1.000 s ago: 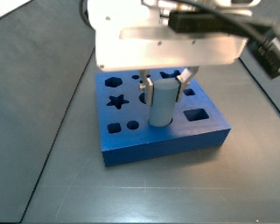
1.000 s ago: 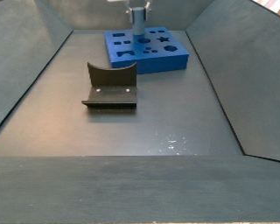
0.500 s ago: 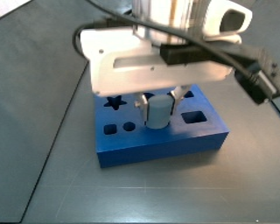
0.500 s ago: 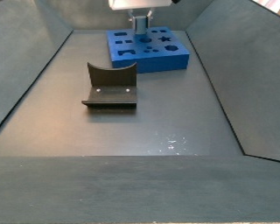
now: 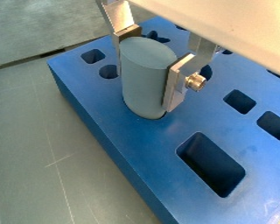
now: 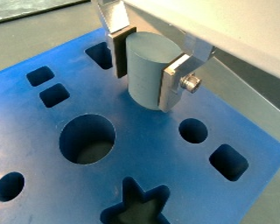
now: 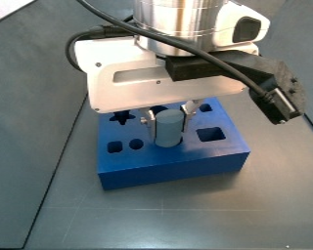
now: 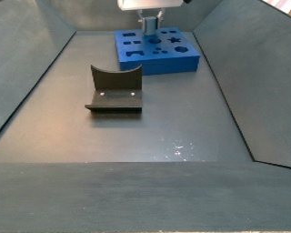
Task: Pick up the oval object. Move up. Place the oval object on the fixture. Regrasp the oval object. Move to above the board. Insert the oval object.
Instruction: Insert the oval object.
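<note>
Hand (image 5: pixel 150 63) clamps the oval object (image 5: pixel 145 79) upright between its fingers (image 5: pixel 178 80), low over the board (image 6: pixel 60 188), its lower end at or just entering a hole, likely so the peg goes in straight. Fixture (image 8: pixel 114 90) sits empty, well apart.

You see the pale blue-grey oval object (image 5: pixel 146 77) between the gripper's (image 5: pixel 152 59) silver fingers (image 5: pixel 178 79), over the bright blue board (image 6: pixel 60 188) with dark shaped holes. The fixture (image 8: pixel 114 88) looks dark olive-brown, perhaps darker, on grey floor (image 8: pixel 148 136).
</note>
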Robot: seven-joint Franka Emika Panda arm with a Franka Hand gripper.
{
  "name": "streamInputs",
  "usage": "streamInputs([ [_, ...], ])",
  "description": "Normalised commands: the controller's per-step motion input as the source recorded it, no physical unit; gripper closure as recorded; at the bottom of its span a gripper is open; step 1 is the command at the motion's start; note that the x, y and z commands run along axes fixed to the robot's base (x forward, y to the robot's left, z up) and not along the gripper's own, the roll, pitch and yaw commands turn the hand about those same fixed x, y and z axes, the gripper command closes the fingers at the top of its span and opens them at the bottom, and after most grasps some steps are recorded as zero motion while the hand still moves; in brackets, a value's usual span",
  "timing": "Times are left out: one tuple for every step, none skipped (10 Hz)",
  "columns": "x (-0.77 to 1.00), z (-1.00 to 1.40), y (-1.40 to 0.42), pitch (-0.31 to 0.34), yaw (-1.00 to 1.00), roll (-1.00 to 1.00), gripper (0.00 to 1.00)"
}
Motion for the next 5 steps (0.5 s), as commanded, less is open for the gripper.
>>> streamInputs([
  [0.0,0.0,0.0,-0.016,0.0,0.0,1.0],
  [-0.03,-0.08,-0.1,-0.096,0.08,0.0,1.0],
  [-0.03,-0.03,0.0,-0.084,0.0,-0.03,1.0],
  [0.0,-0.02,0.0,-0.066,0.0,-0.03,1.0],
  [0.0,0.0,0.0,0.0,0.0,0.0,1.0],
])
